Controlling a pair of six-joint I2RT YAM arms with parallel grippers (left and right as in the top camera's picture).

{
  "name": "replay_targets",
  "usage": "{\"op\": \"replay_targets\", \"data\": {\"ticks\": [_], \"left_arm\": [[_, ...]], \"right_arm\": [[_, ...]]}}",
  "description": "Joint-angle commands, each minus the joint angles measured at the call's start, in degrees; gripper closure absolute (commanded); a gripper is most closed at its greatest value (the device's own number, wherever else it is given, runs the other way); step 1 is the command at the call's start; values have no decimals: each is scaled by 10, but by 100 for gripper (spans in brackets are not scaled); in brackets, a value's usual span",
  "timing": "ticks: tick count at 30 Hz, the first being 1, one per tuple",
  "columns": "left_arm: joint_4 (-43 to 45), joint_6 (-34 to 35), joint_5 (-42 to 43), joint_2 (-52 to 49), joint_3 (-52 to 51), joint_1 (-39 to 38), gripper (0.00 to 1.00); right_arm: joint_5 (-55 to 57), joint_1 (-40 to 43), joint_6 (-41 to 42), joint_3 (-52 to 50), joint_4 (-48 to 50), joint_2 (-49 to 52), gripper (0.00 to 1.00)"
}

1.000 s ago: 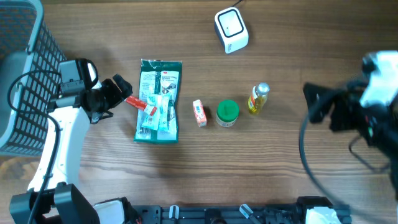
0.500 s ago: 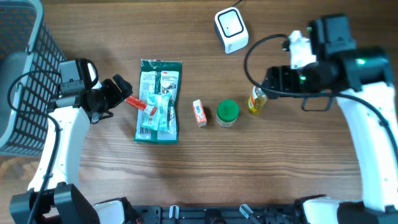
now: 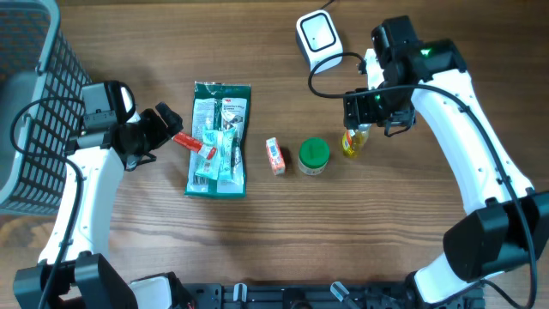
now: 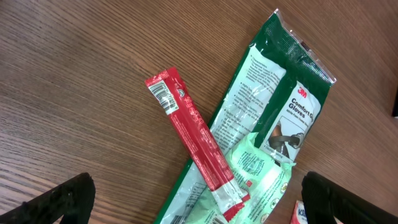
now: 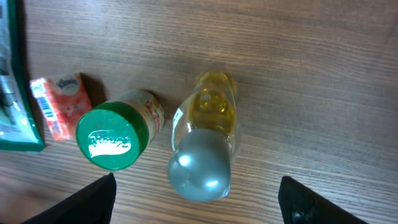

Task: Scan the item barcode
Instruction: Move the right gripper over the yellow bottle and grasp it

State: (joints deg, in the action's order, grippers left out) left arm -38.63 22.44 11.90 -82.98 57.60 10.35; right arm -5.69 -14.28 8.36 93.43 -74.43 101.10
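The white scanner (image 3: 318, 40) sits at the back of the table. A row of items lies mid-table: a green gloves pack (image 3: 220, 137) with a red stick packet (image 3: 194, 143) on it, a small tissue packet (image 3: 274, 155), a green-lidded jar (image 3: 314, 156) and a yellow bottle (image 3: 356, 137) with a silver cap. My left gripper (image 3: 163, 124) hovers open just left of the red packet (image 4: 194, 144), whose barcode end faces up. My right gripper (image 3: 362, 120) hangs open above the bottle (image 5: 205, 143), its fingers (image 5: 93, 202) wide on either side and not touching it.
A dark wire basket (image 3: 30, 103) stands at the far left edge. In the right wrist view the jar (image 5: 115, 137) stands close beside the bottle, with the tissue packet (image 5: 62, 102) just beyond it.
My right arm has swung in from the right edge and now stands over the yellow bottle. The left arm and all items have stayed where they were.
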Motion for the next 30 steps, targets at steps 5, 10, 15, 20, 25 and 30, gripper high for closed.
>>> {"op": "replay_targets", "data": {"ticks": [5,10,15,20,25,30], "left_arm": [[0,5,3,4,6,0,0],[0,5,3,4,6,0,0],[0,5,3,4,6,0,0],[0,5,3,4,6,0,0],[0,5,3,4,6,0,0],[0,5,3,4,6,0,0]], "right_arm": [[14,-1,8,-89,78,9,14],[14,-1,8,-141,140,9,14],[14,-1,8,-154,157,9,15],[14,-1,8,-155,157,9,41],[5,1,8,-153,152,-3,62],[-7,6,8,-136,141,-66,64]]}}
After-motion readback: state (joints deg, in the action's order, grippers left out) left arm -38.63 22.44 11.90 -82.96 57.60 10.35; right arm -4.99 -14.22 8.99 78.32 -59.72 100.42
